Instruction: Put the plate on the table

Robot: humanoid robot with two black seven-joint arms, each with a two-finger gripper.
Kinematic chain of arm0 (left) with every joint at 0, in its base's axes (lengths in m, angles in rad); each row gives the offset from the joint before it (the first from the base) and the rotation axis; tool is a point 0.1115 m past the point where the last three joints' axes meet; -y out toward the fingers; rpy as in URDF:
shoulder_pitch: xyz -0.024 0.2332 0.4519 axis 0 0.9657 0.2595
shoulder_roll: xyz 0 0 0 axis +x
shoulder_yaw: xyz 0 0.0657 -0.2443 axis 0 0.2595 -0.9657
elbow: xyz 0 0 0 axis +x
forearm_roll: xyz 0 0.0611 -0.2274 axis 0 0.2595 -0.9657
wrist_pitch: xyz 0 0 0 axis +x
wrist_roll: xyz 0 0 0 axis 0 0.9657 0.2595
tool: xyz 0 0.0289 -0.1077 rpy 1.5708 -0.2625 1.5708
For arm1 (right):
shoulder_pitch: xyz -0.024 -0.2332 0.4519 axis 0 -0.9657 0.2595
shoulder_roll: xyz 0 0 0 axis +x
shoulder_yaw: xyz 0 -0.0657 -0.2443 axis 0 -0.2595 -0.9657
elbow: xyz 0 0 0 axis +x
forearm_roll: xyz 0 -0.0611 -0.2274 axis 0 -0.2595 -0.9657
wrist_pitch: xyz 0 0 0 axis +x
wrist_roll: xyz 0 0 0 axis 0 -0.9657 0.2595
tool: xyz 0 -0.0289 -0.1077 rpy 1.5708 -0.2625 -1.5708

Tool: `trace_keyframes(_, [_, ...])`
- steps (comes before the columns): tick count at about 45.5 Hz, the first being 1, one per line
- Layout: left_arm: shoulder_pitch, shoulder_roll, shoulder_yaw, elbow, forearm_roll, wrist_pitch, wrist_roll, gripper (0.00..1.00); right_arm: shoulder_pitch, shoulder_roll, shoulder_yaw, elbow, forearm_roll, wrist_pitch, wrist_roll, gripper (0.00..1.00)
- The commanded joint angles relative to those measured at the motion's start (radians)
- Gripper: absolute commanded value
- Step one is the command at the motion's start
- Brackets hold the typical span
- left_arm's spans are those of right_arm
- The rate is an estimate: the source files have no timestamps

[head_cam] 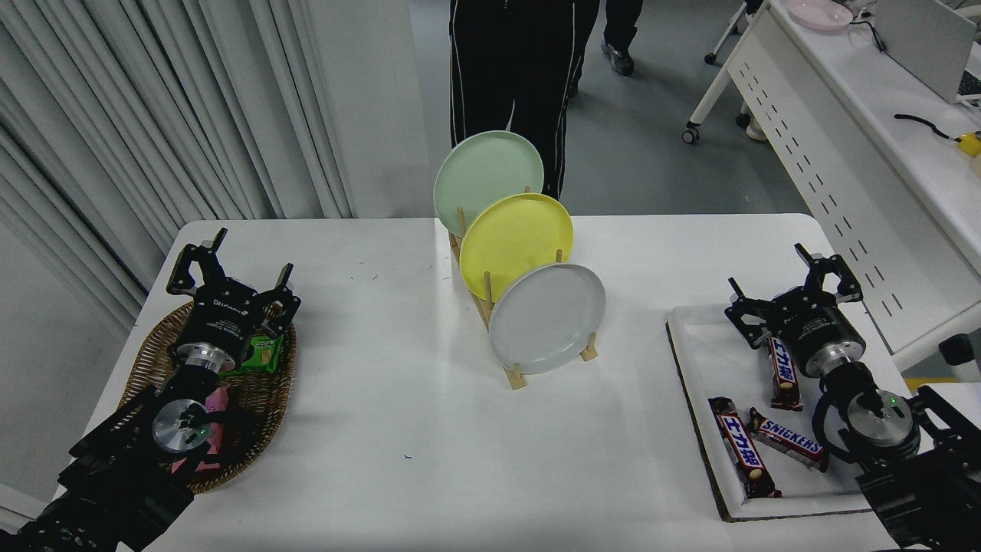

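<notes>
The light grey plate stands on edge in the front slot of a wooden rack in the middle of the white table. Behind it in the same rack stand a yellow plate and a pale green plate. My right gripper is open and empty, over the white tray at the right, well to the right of the grey plate. My left gripper is open and empty, parked over the wicker basket at the lower left.
A wicker basket at the left holds green and pink packets. A white tray at the right holds three chocolate bars. A person's legs stand at the far side. A white perforated-panel desk is at the upper right.
</notes>
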Motion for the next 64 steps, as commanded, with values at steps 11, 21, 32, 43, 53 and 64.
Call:
trace_keyframes(11, [0.000, 0.000, -0.002, -0.001, 0.000, -0.002, 0.000, 1.00, -0.003, 0.003, -0.003, -0.002, 0.000, -0.002, 0.000, 1.00])
trace_keyframes(21, [0.000, 0.000, -0.002, -0.001, 0.000, -0.002, 0.000, 1.00, -0.008, 0.003, -0.007, -0.003, -0.001, -0.012, 0.000, 1.00])
trace_keyframes(32, [0.000, 0.000, 0.000, -0.001, 0.000, -0.002, 0.000, 1.00, 0.003, -0.001, -0.004, -0.002, 0.000, -0.013, 0.000, 1.00])
trace_keyframes(43, [0.000, 0.000, -0.002, 0.001, 0.000, -0.002, 0.000, 1.00, 0.020, -0.001, -0.007, 0.018, 0.000, -0.010, 0.000, 1.00])
trace_keyframes(53, [0.000, 0.000, 0.000, 0.001, 0.000, 0.000, 0.000, 1.00, 0.024, -0.032, -0.033, 0.018, 0.000, -0.005, -0.002, 1.00])
trace_keyframes(64, [0.000, 0.000, 0.000, 0.001, 0.000, -0.002, 0.000, 1.00, 0.026, -0.074, -0.042, 0.013, 0.006, -0.007, -0.002, 1.00])
